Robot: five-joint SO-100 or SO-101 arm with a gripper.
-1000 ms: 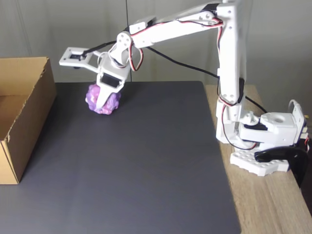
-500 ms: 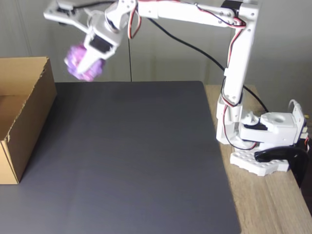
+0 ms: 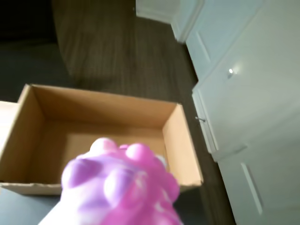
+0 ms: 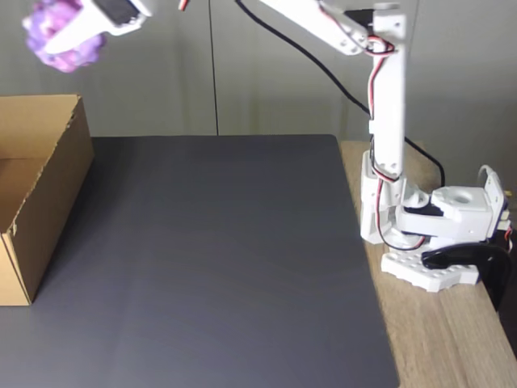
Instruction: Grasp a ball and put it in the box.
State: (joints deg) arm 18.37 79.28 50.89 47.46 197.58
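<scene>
Fixed view: the white arm [image 4: 386,121] rises from its base [image 4: 440,242] at the right edge of the table and reaches up and to the left, its upper links running out of the top of the picture. At the top left the gripper [image 4: 65,36] is closed on the ball [image 4: 60,39] — a knobbly purple, pink and white sphere with a white finger [image 4: 77,31] lying across its front. The ball hangs high in the air, well apart from the dark grey mat [image 4: 218,259], above the far right corner of the cardboard box [image 4: 48,174]. The box stands open-topped at the left edge of the mat, partly cut off by the picture's edge. Light wooden tabletop [image 4: 452,339] shows to the right of the mat.

Wrist view: the ball [image 3: 122,185] fills the lower centre, blurred and near the lens; beyond it lies the open box [image 3: 180,136] — bare brown floor inside. Past the box are a dark wood-grain floor [image 3: 117,51] and white doors [image 3: 253,93].
</scene>
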